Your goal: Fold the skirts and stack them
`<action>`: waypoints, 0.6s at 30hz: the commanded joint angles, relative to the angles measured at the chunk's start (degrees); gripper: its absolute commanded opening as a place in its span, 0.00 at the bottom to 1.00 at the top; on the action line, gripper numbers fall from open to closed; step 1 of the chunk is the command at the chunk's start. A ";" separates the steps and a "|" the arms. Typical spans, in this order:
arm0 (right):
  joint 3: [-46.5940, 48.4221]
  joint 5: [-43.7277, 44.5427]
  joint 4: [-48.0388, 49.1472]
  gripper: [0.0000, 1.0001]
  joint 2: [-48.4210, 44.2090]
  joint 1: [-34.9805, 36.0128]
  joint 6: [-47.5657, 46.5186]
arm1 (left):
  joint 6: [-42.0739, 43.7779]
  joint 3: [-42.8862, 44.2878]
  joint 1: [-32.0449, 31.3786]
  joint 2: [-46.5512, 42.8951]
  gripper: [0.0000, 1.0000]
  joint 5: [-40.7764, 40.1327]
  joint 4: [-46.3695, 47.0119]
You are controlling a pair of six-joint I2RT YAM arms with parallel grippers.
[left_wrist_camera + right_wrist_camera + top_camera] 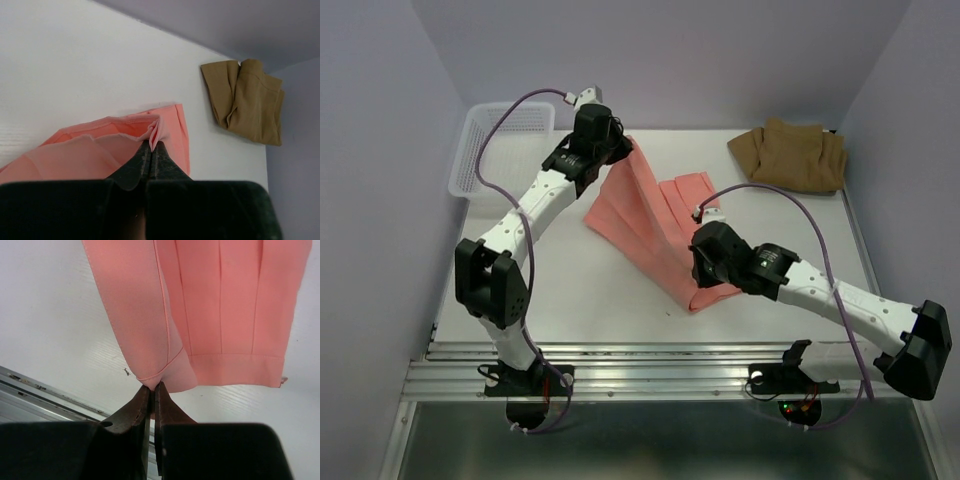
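Observation:
A salmon-pink skirt (640, 215) hangs stretched between my two grippers over the middle of the table, its lower part resting on the surface. My left gripper (620, 145) is shut on its far corner (156, 131), lifted near the back. My right gripper (705, 285) is shut on its near hemmed corner (155, 382), low over the table. The pleated panel (230, 305) lies flat beyond the right fingers. A tan-brown skirt (790, 155) lies folded at the back right corner, also seen as the tan-brown skirt (247, 100) in the left wrist view. The grey skirt is out of view.
A white lattice basket (505, 140) stands at the back left, beside the left arm. The table's metal front rail (650, 365) runs along the near edge. Lavender walls close in the table on three sides.

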 commanded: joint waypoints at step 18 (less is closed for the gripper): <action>-3.64 -0.89 -1.84 0.01 -3.23 -10.65 -0.54 | 4.62 25.43 -4.30 21.12 0.00 3.61 1.47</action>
